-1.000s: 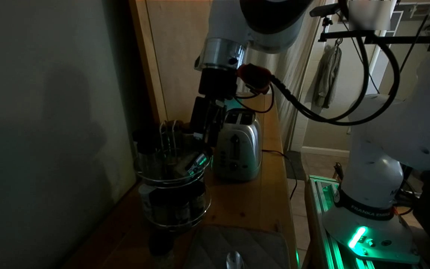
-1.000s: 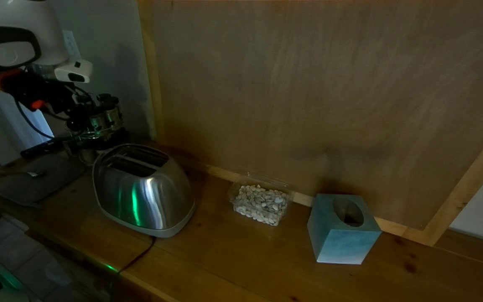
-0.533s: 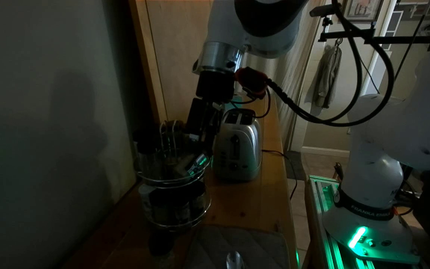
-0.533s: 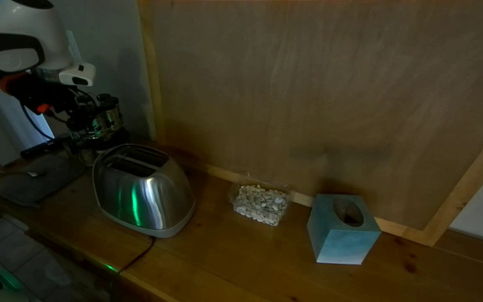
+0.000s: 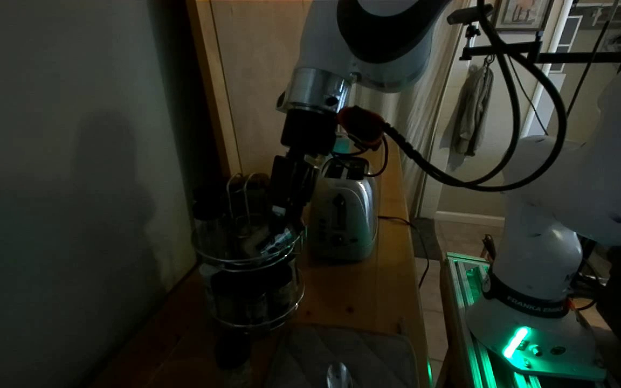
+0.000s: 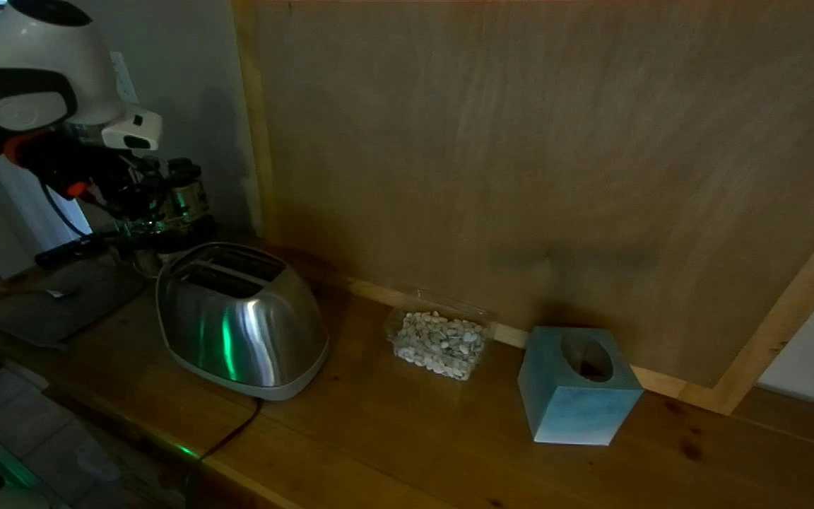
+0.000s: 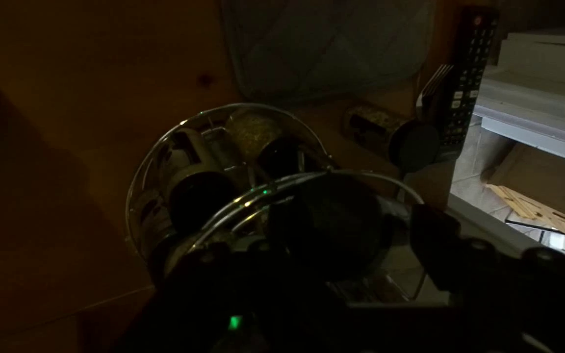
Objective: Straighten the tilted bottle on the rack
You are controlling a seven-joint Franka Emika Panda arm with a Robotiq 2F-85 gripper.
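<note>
Left of centre in an exterior view, the rack [image 5: 248, 264] is shiny metal wire; at bottom centre the mat [image 5: 364, 350] is matt, quilted cloth. In an exterior view, the toaster [image 6: 244, 332] at left is glossy metal, the counter [image 6: 407, 431] softly sheened wood, the panel [image 6: 506, 155] above matt wood, the tub [image 6: 449, 306] clear plastic.

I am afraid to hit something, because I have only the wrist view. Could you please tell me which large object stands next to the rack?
Observer: A silver toaster stands next to the rack; both exterior views show it.
Operator: Thank you. And what is past the toaster?
Observer: In an exterior view, a clear container with small pale pieces in it.
Operator: I look from above, so please tell me: is the bottle upright?
Observer: In an exterior view it looks slanted, though much of it is dark.
</note>
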